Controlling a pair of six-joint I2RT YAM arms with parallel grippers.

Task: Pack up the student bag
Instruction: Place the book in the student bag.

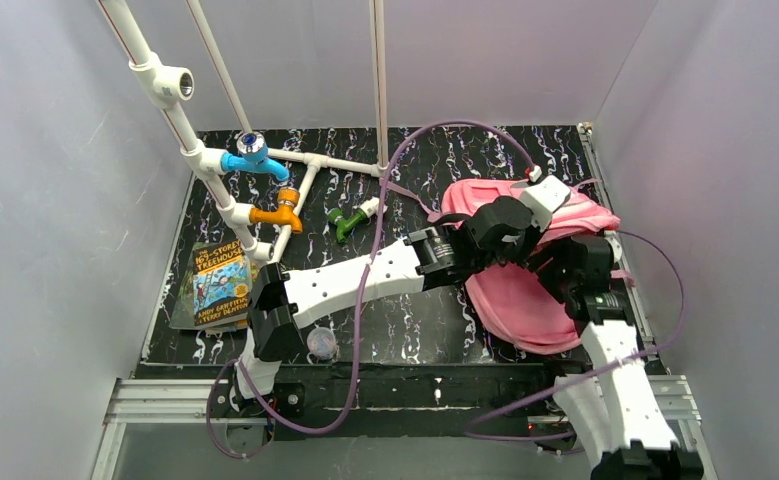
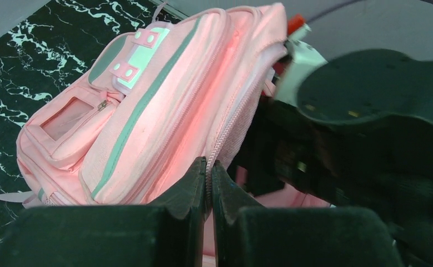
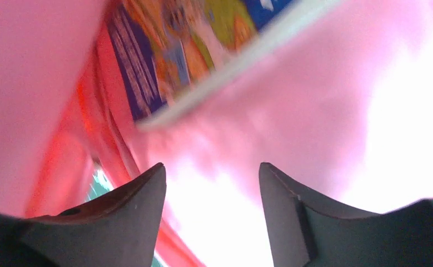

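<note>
We see our left gripper [image 2: 208, 167], its two dark fingers pressed together on the zip edge of the large pink fabric backpack [image 2: 147, 111]. Grey-trimmed, it lies on the black white-veined worktop [image 2: 14, 72] near one edge, beside a blurred dark arm [image 2: 369, 128].

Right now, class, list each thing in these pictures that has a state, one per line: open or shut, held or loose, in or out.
student bag: main compartment open, zip edge pinched.
left gripper: shut on the bag's zip edge.
right gripper: open, inside the bag, holding nothing.
book in the bag: inside, not gripped.
book on the table: lying flat, cover up, outside the bag.
</note>
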